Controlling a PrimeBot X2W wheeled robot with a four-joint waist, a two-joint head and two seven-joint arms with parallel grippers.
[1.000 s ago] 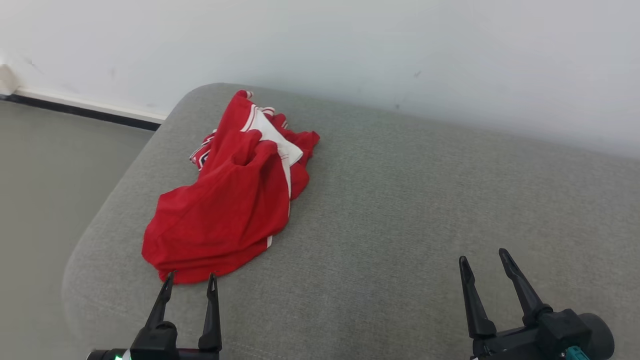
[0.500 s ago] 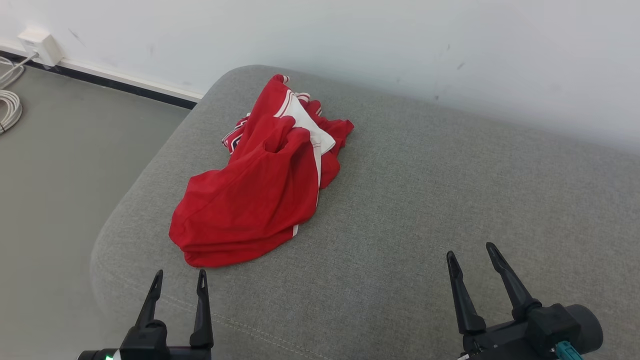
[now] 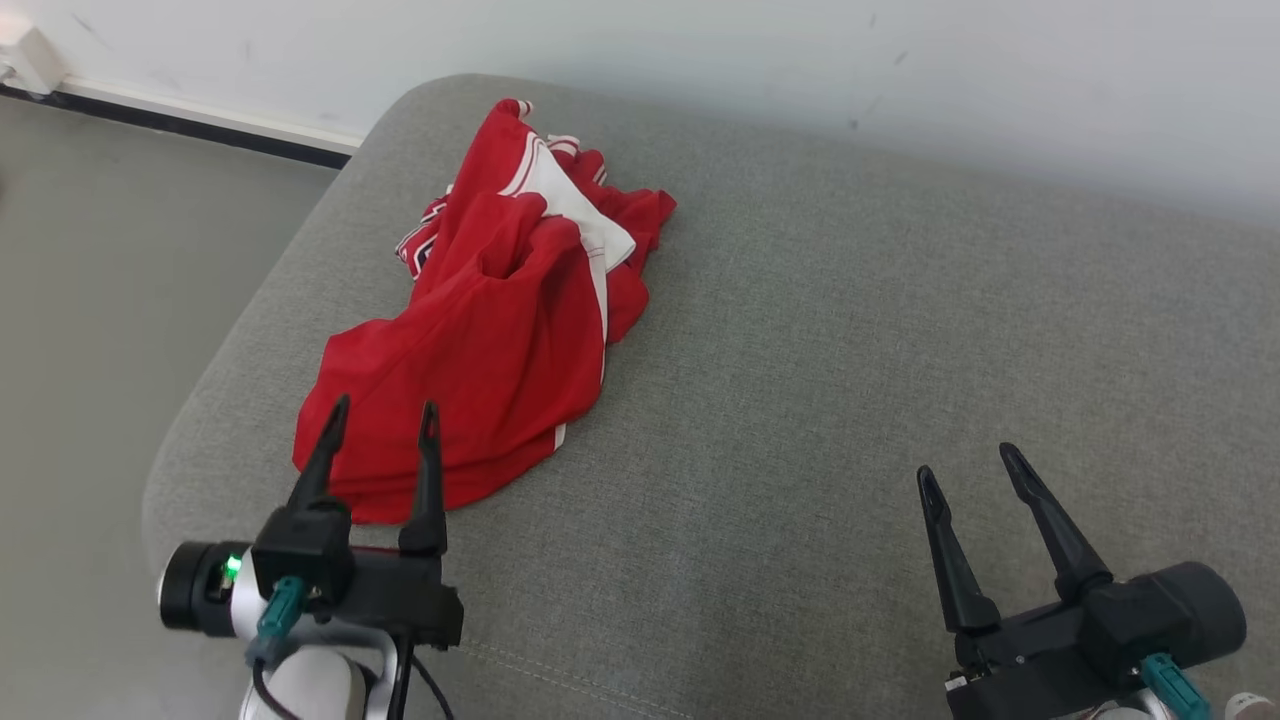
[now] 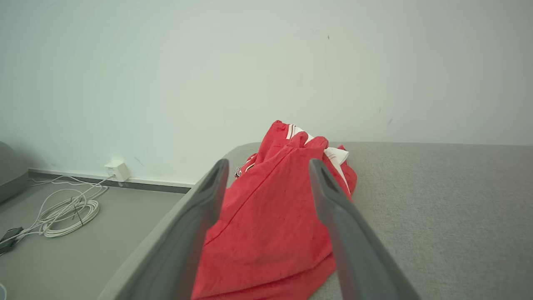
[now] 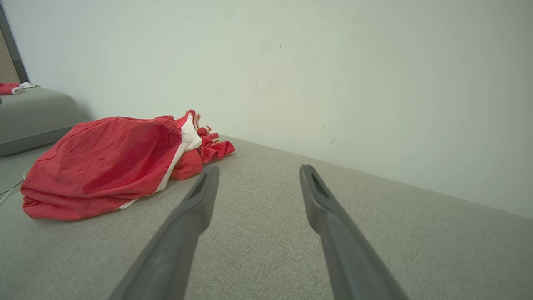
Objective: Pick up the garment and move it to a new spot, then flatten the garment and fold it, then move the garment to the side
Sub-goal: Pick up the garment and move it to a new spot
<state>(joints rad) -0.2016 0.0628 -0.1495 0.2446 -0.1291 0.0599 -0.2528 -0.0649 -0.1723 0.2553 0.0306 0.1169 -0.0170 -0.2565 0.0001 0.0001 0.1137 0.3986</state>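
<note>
Red fabric lies crumpled on the left end of the grey upholstered seat cushion (image 3: 850, 330). The red garment (image 3: 480, 340) sits close to the cushion's rounded left edge, and its long axis runs from the near-left corner toward the white wall (image 3: 700, 50), slanting slightly right.

The left gripper (image 3: 386, 404) is plainly the nearer one. In the head view its two dark fingers stand apart, holding nothing, and their tips overlap the garment's near hem. In the left wrist view the cloth lies straight ahead, framed between the fingers. I cannot tell whether the tips touch the fabric or hover just above it.

The right gripper (image 3: 966, 461) also has its fingers spread and empty. It is over bare cushion, well apart from the garment, which lies off to its left. The pickup therefore looks like the left arm's job: a short advance along the garment's own length, then a close on the raised fold near its middle.

The garment looks like thin sports knit. Its near part is a broad, fairly smooth red lobe with layered hems. The far part is heaped higher, with a white panel, red-and-white striped trim and a deep fold near the middle. It will probably drape and unfurl if lifted by one edge. Nothing is flattened or folded yet.
</note>
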